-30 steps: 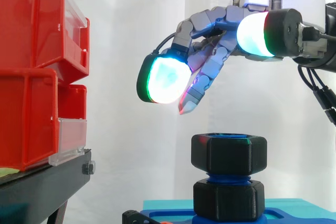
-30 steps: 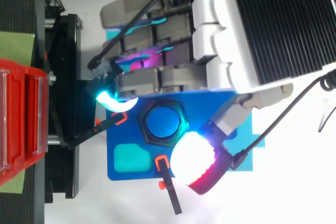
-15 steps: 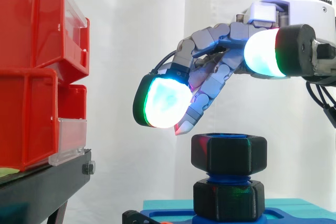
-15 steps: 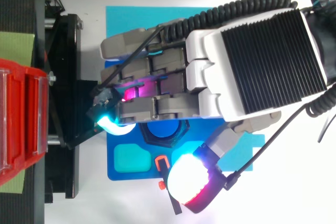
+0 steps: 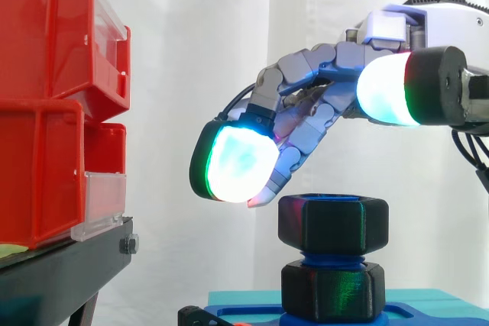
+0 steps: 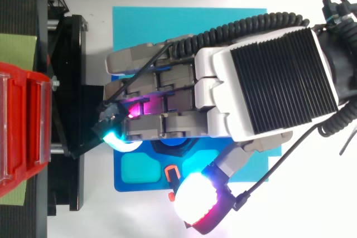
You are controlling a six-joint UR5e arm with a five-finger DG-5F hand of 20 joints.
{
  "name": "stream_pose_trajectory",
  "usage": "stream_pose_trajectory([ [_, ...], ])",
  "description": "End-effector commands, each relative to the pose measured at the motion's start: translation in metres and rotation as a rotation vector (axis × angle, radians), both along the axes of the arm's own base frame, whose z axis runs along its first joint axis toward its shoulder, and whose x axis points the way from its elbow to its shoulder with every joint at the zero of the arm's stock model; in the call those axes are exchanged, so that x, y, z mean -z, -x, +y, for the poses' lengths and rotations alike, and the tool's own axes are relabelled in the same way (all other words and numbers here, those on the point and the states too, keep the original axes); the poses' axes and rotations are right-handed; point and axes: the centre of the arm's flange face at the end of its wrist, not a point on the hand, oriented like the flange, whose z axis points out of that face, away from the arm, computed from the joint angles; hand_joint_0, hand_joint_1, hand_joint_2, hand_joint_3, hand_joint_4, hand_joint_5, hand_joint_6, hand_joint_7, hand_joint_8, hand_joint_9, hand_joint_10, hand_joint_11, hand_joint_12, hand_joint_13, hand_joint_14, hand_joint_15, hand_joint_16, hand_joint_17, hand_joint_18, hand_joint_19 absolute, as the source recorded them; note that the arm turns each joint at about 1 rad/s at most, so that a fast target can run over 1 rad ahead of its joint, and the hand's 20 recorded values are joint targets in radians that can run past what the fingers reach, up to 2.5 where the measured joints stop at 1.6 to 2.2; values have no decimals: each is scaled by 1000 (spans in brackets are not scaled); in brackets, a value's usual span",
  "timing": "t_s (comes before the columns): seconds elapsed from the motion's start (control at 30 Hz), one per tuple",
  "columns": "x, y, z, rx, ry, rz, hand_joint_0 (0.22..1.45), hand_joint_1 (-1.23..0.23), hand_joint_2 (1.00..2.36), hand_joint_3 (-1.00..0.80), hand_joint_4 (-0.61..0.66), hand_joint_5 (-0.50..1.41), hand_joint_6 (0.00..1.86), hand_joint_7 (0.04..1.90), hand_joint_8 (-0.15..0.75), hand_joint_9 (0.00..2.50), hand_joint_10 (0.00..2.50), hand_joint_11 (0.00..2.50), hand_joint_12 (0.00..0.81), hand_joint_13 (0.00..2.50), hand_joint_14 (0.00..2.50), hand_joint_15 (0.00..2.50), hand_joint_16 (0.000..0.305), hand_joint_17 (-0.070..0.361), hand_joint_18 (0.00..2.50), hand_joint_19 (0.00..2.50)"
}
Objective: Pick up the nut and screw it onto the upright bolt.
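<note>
Background: white curtain (image 5: 191, 74). At the left, stacked red bins (image 5: 46, 112) sit on a black stand (image 5: 61, 265). From above, a cyan mat (image 6: 145, 26) lies on the white counter (image 6: 312, 204) beside the stand, and a blue fixture plate (image 6: 120, 185) rests on the mat.

Task item: the black hexagonal nut (image 5: 333, 224) sits level on top of the upright blue bolt (image 5: 333, 256). A short band of blue thread shows between it and a second black hex piece (image 5: 333, 289) at the bolt's foot on the plate.

Robot hand (image 5: 306, 70): positioned directly above the nut, entering from the right. Its fingers are loosely bent and spread away from the thumb, with nothing in its hold. One glowing pad (image 5: 237, 162) hangs at the upper left of the nut. A slimmer fingertip (image 5: 261, 198) reaches down to the level of the nut's top edge, just beside it — contact cannot be confirmed. The thumb pad (image 5: 382, 89) stays high, well clear of the nut.
</note>
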Motion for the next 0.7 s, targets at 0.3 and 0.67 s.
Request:
stream_pose_trajectory([
  [0.3, 2, 0, 7, -5, 3, -3, 524, -170, 1000, -500, 234, -122, 502, 727, 236, 834, 0, 0, 266, 492, 0, 0, 29, 65, 213, 0],
  [0.67, 2, 1, 4, -4, 7, 3, 524, -164, 1000, -500, 231, -118, 503, 782, 242, 811, 0, 0, 273, 479, 0, 0, 30, 67, 196, 0],
])
